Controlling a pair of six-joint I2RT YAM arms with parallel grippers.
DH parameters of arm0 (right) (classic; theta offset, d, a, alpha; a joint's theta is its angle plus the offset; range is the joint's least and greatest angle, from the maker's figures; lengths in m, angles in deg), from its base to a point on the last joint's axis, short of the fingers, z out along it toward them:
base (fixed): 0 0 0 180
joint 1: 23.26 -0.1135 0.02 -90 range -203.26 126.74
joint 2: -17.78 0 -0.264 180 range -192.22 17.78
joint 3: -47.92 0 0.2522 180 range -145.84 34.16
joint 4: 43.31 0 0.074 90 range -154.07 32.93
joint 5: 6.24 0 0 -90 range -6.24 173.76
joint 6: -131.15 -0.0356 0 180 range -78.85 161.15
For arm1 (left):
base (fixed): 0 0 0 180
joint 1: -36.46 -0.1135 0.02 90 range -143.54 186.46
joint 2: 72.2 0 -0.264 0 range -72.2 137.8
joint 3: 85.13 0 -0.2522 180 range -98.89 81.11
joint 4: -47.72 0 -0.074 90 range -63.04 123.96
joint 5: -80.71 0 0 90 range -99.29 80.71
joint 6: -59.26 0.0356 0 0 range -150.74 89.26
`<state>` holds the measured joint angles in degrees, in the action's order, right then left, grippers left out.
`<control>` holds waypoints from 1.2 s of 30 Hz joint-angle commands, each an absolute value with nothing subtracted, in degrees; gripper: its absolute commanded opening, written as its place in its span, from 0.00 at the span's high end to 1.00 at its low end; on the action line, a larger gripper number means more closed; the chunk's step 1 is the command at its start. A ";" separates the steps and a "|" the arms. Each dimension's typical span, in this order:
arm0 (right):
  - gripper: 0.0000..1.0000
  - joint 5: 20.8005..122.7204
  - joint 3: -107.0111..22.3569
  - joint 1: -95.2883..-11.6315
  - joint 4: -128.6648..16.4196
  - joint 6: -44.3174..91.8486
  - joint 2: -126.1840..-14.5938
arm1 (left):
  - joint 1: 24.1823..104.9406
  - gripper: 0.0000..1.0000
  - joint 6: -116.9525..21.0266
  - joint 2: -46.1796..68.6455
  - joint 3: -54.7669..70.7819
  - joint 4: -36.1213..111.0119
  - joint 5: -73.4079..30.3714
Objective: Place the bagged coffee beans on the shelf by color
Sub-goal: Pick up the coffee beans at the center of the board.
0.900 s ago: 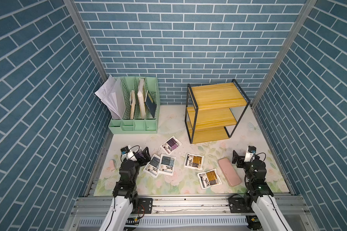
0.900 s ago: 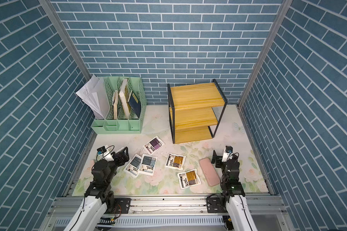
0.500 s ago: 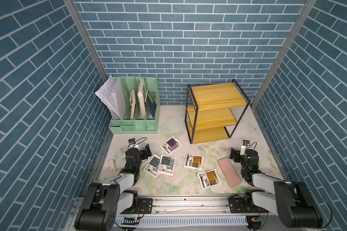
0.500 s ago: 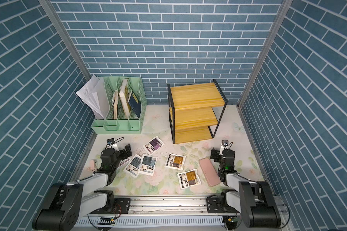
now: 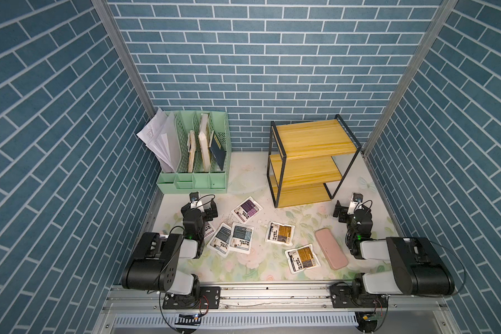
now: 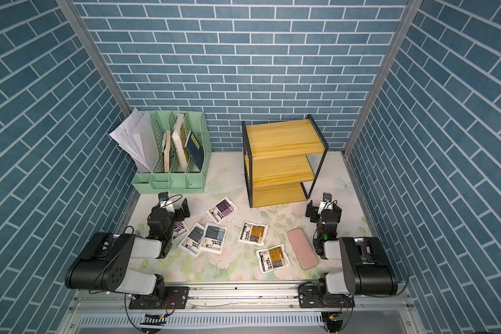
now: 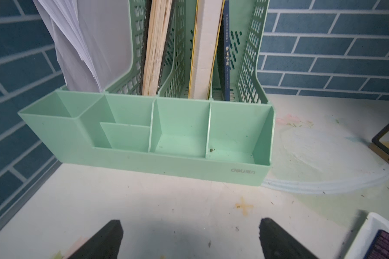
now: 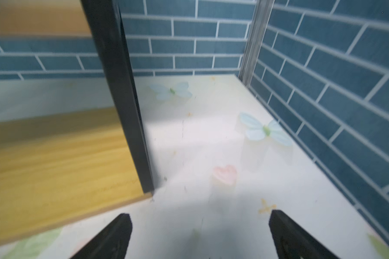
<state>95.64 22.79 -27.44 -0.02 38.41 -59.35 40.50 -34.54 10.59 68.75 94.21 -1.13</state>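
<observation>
A staged robot-lab booth is shown: three walls (image 5: 272,72) are papered in printed blue brick and joined by aluminium posts (image 5: 122,52), arms (image 5: 156,260) are bolted to a metal rail (image 5: 272,292), and a floral mat (image 5: 252,266) is dressed with an organizer (image 5: 191,185) and a shelf (image 5: 313,138).

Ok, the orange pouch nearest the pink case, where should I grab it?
Best bet: come straight down on the orange pouch and pinch its white border on the side away from the pink case. It lies flat and alone on the mat, so no side offers a hold, and that border has bare mat beside it. The open right gripper looks nearest.
</observation>
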 commanded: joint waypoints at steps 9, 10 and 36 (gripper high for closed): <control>0.00 98.65 15.22 -27.39 -57.42 -1.92 -19.56 | 40.60 0.00 -54.95 -6.87 49.32 50.93 15.73; 0.00 96.84 15.90 -27.30 -60.69 -4.85 -15.59 | 40.59 0.00 -61.25 -7.20 46.56 43.77 18.42; 0.14 65.66 5.35 -58.46 -87.45 5.47 -31.10 | 69.43 0.24 -58.63 -13.51 47.14 25.09 -21.97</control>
<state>58.81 8.03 -50.11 -79.97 3.04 -28.20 60.14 -61.35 -13.00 47.07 28.53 -22.24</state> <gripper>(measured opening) 0.859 0.764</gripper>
